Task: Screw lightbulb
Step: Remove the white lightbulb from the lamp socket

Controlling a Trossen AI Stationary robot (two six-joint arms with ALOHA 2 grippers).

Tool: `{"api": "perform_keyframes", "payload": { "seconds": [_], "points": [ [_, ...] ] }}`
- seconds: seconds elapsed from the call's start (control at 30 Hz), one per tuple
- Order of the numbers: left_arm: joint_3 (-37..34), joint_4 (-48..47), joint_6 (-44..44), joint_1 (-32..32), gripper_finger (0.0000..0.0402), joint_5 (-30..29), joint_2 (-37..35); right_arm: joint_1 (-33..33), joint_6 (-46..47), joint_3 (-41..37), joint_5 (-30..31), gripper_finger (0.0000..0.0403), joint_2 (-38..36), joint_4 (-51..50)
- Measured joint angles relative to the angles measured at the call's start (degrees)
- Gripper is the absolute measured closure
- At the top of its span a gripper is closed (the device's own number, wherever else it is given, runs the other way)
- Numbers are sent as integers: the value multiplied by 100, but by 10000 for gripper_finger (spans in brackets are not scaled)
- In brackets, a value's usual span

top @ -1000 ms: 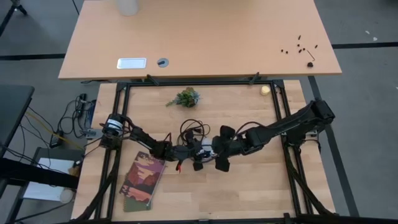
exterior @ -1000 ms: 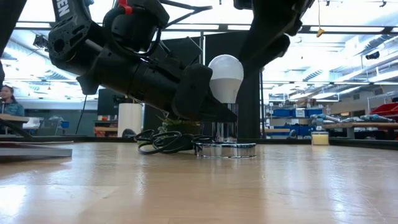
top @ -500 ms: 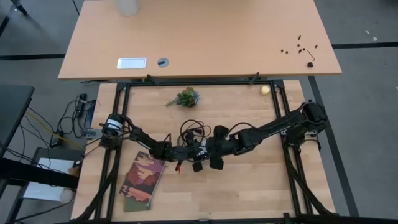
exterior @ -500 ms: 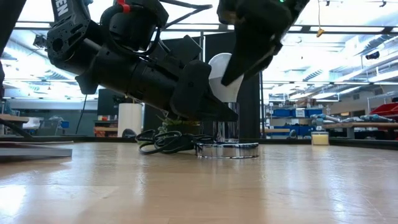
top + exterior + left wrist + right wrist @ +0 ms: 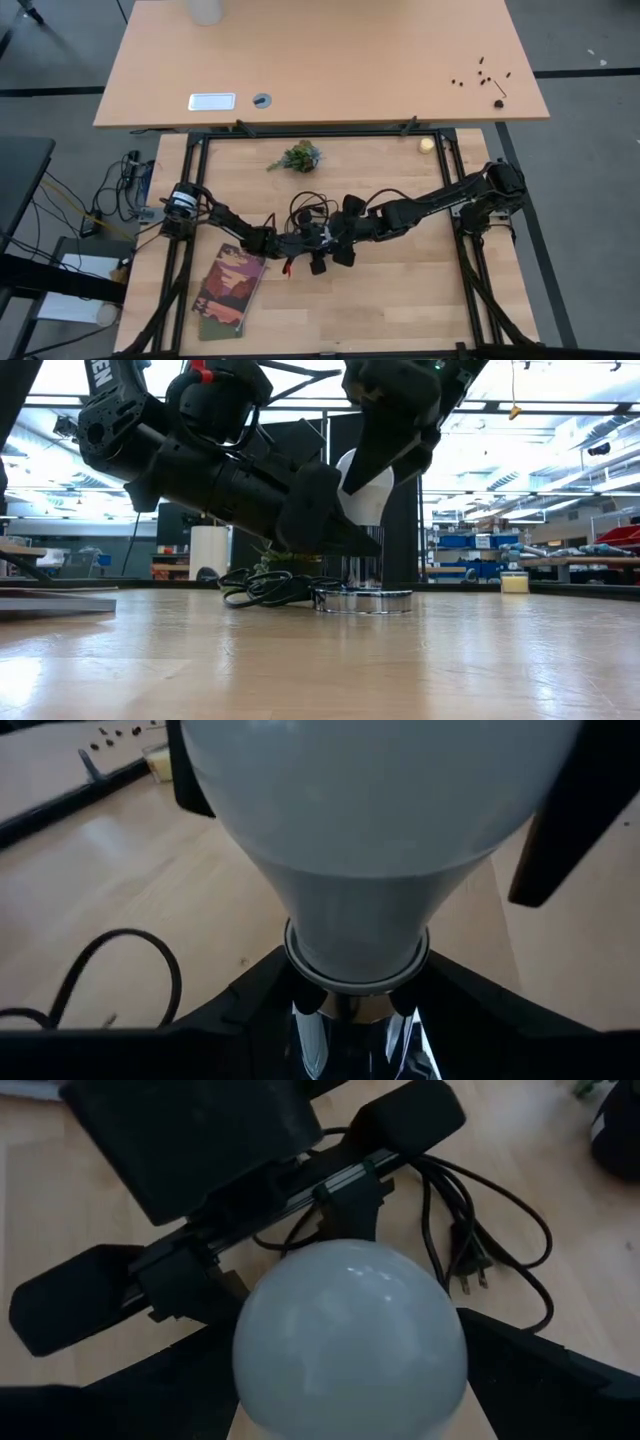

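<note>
The white frosted lightbulb (image 5: 372,500) stands upright in a chrome socket (image 5: 362,565) on a round silver disc (image 5: 362,600) that rests flat on the table. My left gripper (image 5: 350,1032) reaches in from the table's left and is shut on the socket just under the bulb (image 5: 360,840). My right gripper (image 5: 345,1395) comes slanting down from the right and stands open, one finger on each side of the bulb's globe (image 5: 350,1335). In the high view both grippers meet near the table's middle, and the right gripper (image 5: 340,238) covers most of the bulb. My left gripper pinches the chrome socket (image 5: 345,1025) between its two fingers, right below the bulb's neck. It comes almost level from the table's left. The socket stays upright on its disc on the table. My right gripper's fingers (image 5: 150,1390) flank the globe; whether they touch it I cannot tell.
The black cord (image 5: 310,208) lies coiled just beyond the disc. A book (image 5: 228,290) lies at the near left, a small plant (image 5: 298,157) at the far middle, a pale yellow round object (image 5: 427,145) at the far right. Black frame rails (image 5: 455,200) border the table.
My right gripper has moved toward the table's left and down, from beside the bulb to over it. Its open fingers now stand on both sides of the globe. The bulb, the socket and my left gripper have kept still.
</note>
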Motion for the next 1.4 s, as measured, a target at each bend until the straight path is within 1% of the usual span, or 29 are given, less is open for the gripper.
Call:
{"api": "perform_keyframes", "payload": {
  "seconds": [0.1, 0.23, 0.4, 0.57, 0.63, 0.73, 0.93, 1.1, 1.27, 1.4],
  "points": [
    [0, -8, -194, 2, 208, -5, 0, 0, 141, 0, 5, 57, 0, 0],
    [0, -13, -223, 4, 208, -13, 0, -2, 210, 0, 9, 57, 0, 28],
    [0, -13, -335, 4, 208, -20, 0, -3, 104, 0, 85, 57, 0, 219],
    [0, -11, -454, -6, 208, -52, 0, -35, 144, 0, -192, 57, 40, 193],
    [0, -17, -483, -7, 208, -74, 0, -42, 46, 0, -191, 57, 60, 179],
    [0, -14, -494, -6, 208, -85, 0, -91, -150, -2, -19, 57, 111, 126],
    [0, -15, -446, 0, 208, -144, 0, -216, -616, -2, -47, 59, 240, 225],
    [-2, -42, -366, -2, 208, -304, 0, -229, -621, -1, -66, 88, 227, 273],
    [0, -111, -346, -4, 208, -317, 0, -306, -686, 0, -421, 122, 227, 262],
    [4, -129, -124, 0, 208, -95, -1, -389, -1590, 0, -877, 135, 190, 250]
  ]
}}
